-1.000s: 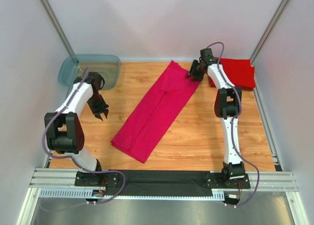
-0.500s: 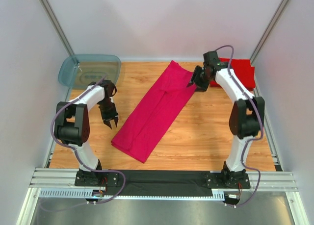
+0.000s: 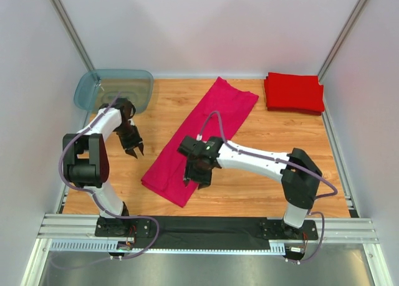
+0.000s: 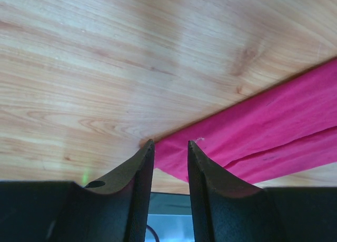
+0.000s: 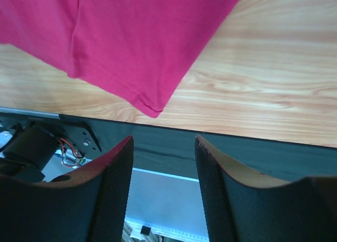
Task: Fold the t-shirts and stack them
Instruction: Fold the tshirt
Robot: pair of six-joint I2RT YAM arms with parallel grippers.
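The magenta t-shirt (image 3: 202, 136) lies as a long diagonal strip on the table (image 3: 262, 139); folded red t-shirts (image 3: 294, 93) sit right of its far end; the left gripper (image 3: 135, 152), parted and empty, hangs just left of it; the right gripper (image 3: 193, 183), likewise, hovers over its near end.

The top camera looks steeply down over the whole light wooden tabletop (image 3: 280, 130); both wrist cameras sit close above it, sharing the long folded magenta-pink cloth t-shirt (image 3: 221, 108).

Jaws parted, empty: left gripper (image 3: 134, 151) angled down, right gripper (image 3: 194, 182) extended leftward.
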